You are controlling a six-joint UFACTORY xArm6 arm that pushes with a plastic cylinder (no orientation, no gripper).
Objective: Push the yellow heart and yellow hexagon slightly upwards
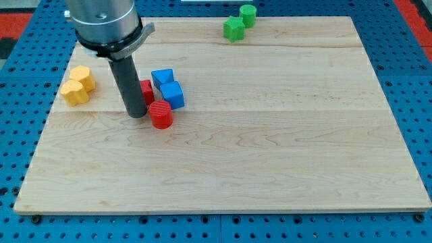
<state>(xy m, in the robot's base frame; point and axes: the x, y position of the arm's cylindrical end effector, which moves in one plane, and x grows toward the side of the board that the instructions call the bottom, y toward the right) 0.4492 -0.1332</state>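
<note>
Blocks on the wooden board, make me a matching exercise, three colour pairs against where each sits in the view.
Things:
1. two yellow blocks
2. two green blocks
3. two blue blocks

Places:
A. near the view's top edge
B. just right of my tip, beside the red blocks
C. near the view's left edge of the board

Pairs: 1-C, 2-A, 3-B

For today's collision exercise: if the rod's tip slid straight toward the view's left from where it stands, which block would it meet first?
Probably the lower yellow block, though my tip sits slightly below it, so it might just miss.
</note>
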